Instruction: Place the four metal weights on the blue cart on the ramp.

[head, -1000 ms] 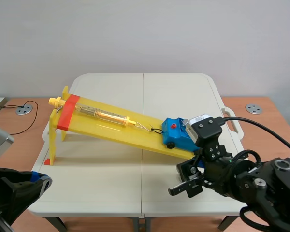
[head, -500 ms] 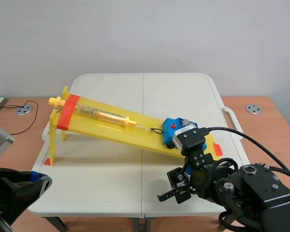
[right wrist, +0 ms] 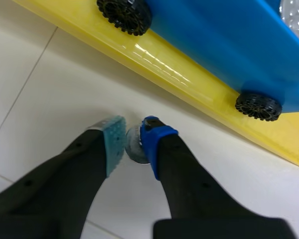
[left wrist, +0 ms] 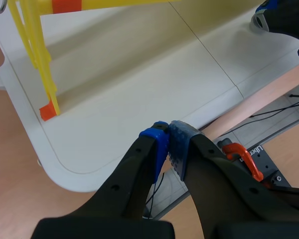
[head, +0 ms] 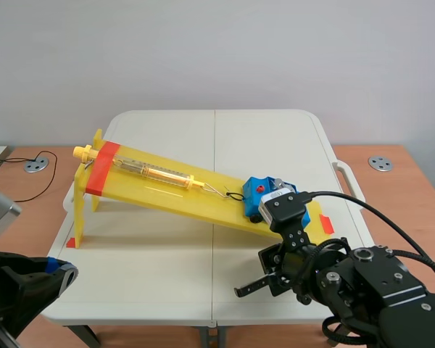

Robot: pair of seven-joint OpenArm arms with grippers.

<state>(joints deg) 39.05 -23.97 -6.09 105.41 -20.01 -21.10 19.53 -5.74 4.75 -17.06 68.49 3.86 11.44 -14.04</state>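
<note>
One small metal weight (right wrist: 133,149) sits between the two fingers of our right gripper (right wrist: 133,137). The fingers are closed on it, with a soft pad (right wrist: 114,142) pressing on each round side. We cannot tell if it rests on the white table (right wrist: 45,84) or hangs just above it.

We think the weight is heavy for its size. It is hard, so it will not bend or squash. It looks smooth and shiny, so it could slip. Holding it by the round sides, low down and in the middle of the pads, seems best to us. A firm squeeze will not hurt it.

Just ahead of the gripper is the long edge of the yellow ramp (right wrist: 189,82). The blue cart (right wrist: 224,40) stands on it, a bit farther ahead and higher up. Its black wheels (right wrist: 254,105) sit right at the ramp's edge. We think the weight must go up first, then forward over that edge. A bump could make the cart roll.

There is open table beside the gripper and behind it, so there is room to back off and lift.

Our left gripper (left wrist: 168,148) is closed with nothing in it. It hangs over the near edge of the table, well apart from the cart.
</note>
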